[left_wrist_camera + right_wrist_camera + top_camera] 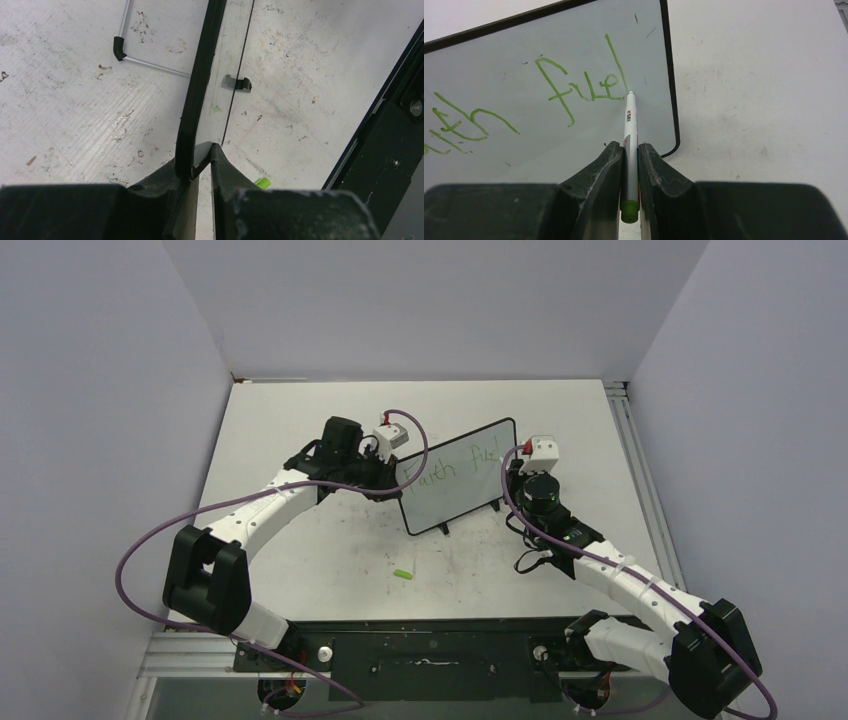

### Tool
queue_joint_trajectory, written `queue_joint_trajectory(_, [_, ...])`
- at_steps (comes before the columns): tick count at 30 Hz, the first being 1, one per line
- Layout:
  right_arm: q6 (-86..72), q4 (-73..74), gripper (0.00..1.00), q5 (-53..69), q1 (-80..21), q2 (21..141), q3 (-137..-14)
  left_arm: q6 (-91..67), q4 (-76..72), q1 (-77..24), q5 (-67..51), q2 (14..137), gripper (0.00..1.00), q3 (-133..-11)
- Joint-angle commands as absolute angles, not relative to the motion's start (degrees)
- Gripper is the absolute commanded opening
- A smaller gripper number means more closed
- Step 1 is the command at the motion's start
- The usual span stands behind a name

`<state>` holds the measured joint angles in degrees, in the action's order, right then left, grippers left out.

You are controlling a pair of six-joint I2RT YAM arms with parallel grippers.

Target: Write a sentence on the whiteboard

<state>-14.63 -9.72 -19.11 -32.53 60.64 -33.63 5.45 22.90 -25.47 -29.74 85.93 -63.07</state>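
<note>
- The black base rail [430, 655] runs along the near edge of the table [300, 550], with both arms bolted to it.
- A small green cap [403, 573] lies loose on the scuffed tabletop, just in front of the whiteboard and apart from it.
- The whiteboard [440, 502] stands on its black feet [446, 530] near the middle of the table. It is turned at an angle and sits between the two grippers.
- The left gripper [202, 150] is clamped on the board's black frame at its left edge, with one finger on each face.
- The right gripper [626, 147] is closed tight around a white marker [629, 117]. The marker's green butt end sticks out behind the fingers and its tip points forward.
- The marker tip touches the glossy surface near the board's right edge, right at the foot of the last stroke.
- The sentence [574, 92] so far is thin green handwriting in one line across the upper part of the board, roughly "Faith fuel". The lower part of the board is bare.
- In the left wrist view, the board's thin metal stand [150, 62] with a black corner piece rests on the table behind the board.
- Plain grey walls [430, 310] enclose the far side of the table.
</note>
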Motion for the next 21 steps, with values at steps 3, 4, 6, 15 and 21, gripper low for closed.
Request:
queue_joint_trajectory(3, [-15.21,-11.27,0.05,-20.42,-31.68,60.36,-33.30,9.40,23.95,-25.49,-25.53,84.44,0.00,-64.44])
queue_joint_trajectory(4, [-15.12,-11.37,0.05,-20.46,-31.69,60.47,-33.31,9.38,23.93,-25.49,-25.52,84.43,0.00,-64.35])
queue_joint_trajectory(6, [-15.04,-11.66,0.05,-20.47,-31.58,60.62,-33.47,9.38,23.97,-25.49,-25.53,84.42,0.00,-64.34])
queue_joint_trajectory(15, [-14.55,-12.66,0.05,-20.16,-31.28,61.10,-34.32,9.39,23.91,-25.49,-25.49,84.31,0.00,-64.34])
queue_joint_trajectory(21, [-13.74,-12.90,0.05,-20.17,-31.26,59.88,-34.56,9.40,23.97,-25.49,-25.49,84.34,0.00,-64.35])
